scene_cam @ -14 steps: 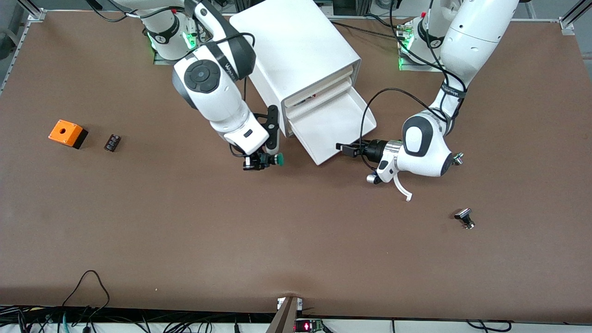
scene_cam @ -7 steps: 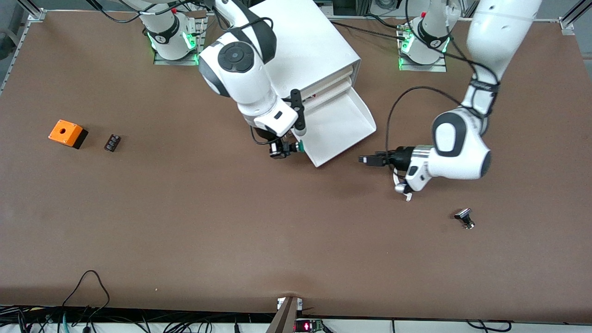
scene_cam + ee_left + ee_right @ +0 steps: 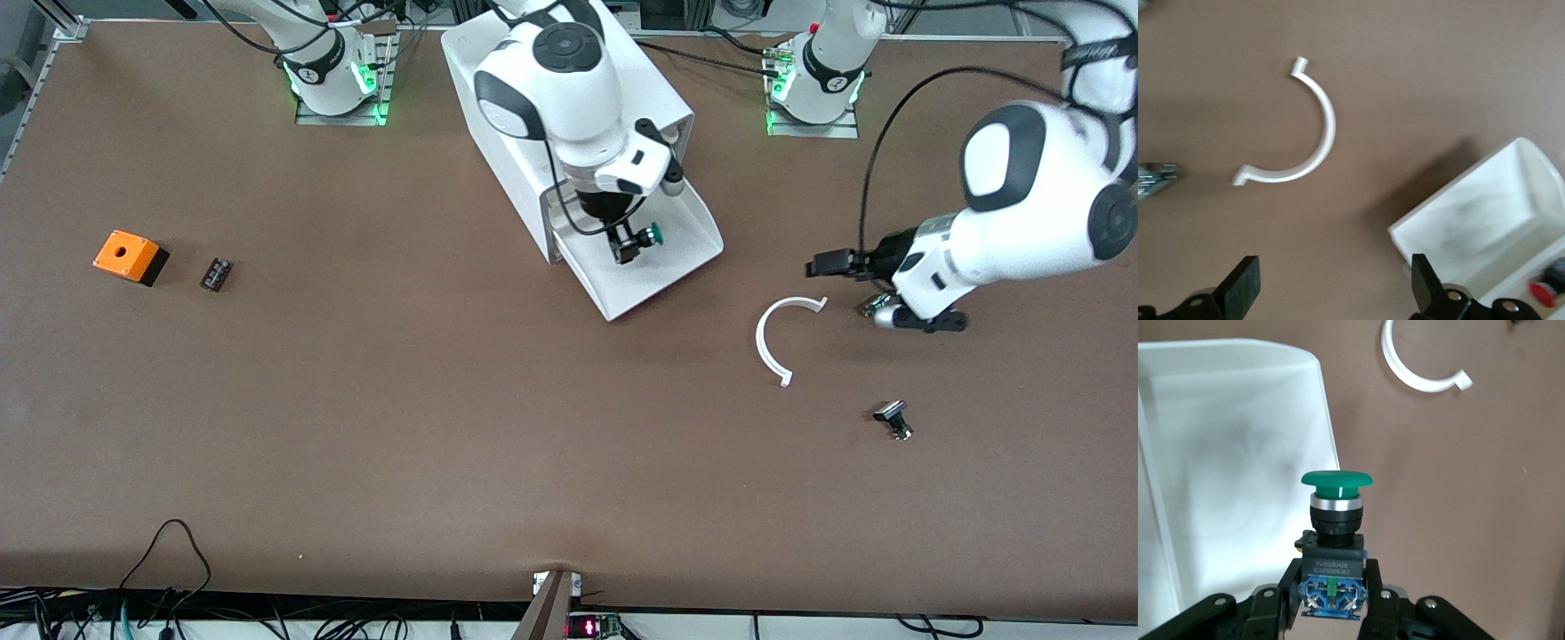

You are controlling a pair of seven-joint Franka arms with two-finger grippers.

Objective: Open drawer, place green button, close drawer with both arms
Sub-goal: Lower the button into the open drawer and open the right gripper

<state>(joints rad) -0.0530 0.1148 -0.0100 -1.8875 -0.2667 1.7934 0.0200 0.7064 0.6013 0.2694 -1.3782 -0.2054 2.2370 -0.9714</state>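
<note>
Overhead, the brown counter [image 3: 356, 427] carries the white cabinet [image 3: 533, 107] between the two arm bases, and its lowest drawer [image 3: 689, 253] stands pulled out toward the front camera. Only this high view shows both arms. It also alone shows the things well apart from the cabinet: an orange box [image 3: 130, 256] and a small dark part [image 3: 216, 274] toward the right arm's end, and a black-and-silver part [image 3: 893, 420] toward the left arm's end, nearer the camera than the cabinet.

The right claw [image 3: 633, 244] hangs over the open drawer, clenched on the button [image 3: 647, 236]. The right wrist view gives what the high view cannot — the fingers [image 3: 1281, 587] press the blue-and-black base from both sides, with the drawer's white floor [image 3: 1238, 467] under and beside the button [image 3: 1336, 540]. The button's long axis runs out sideways from the claw, across the line of the fingers, green cap at the free end. From above, that cap points toward the left arm's end of the counter, with the axis lying nearly level.

The left claw [image 3: 831, 264] is over bare counter, well apart from the cabinet toward the left arm's end, released and holding nothing. Its wrist view shows the spread fingertips [image 3: 1245, 283] — and, between that claw and the drawer's corner [image 3: 1458, 213], a white curved clip [image 3: 775, 338] lying flat on the counter.
</note>
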